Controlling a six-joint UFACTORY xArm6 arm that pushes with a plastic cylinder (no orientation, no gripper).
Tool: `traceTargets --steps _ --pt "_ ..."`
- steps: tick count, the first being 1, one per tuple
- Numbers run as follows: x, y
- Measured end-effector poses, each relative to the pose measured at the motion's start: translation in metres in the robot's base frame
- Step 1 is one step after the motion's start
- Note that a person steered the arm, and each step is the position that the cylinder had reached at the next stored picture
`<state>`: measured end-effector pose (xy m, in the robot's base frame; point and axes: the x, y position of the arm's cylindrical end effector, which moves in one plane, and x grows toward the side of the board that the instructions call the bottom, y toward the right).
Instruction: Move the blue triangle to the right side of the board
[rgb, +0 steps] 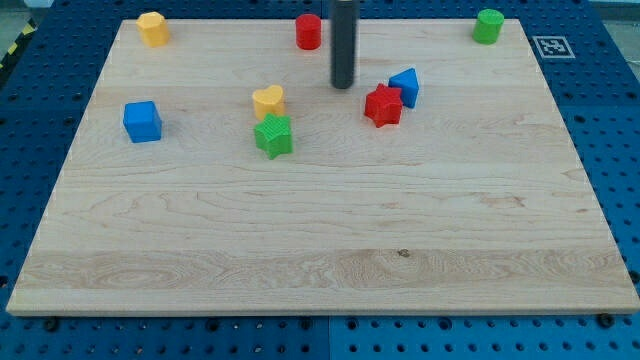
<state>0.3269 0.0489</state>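
Observation:
The blue triangle (406, 86) lies on the wooden board (320, 230) right of centre near the view's top. It touches a red star (383, 105) at its lower left. My tip (343, 85) stands on the board a little to the left of both, apart from them.
A red cylinder (308, 31) stands up-left of the rod. A yellow heart (268, 100) and a green star (273, 135) lie left of the tip. A blue cube (142, 121) is at far left, a yellow block (153, 28) top left, a green cylinder (489, 25) top right.

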Motion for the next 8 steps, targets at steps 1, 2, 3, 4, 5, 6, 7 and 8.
traceTargets --steps 1,2,3,4,5,6,7,8 --pt "0.000 0.004" --pt "0.004 0.024" --pt "0.008 0.063" --pt "0.015 0.094" --pt "0.026 0.098" --pt "0.026 0.096" --pt "0.026 0.085" --pt "0.030 0.083"
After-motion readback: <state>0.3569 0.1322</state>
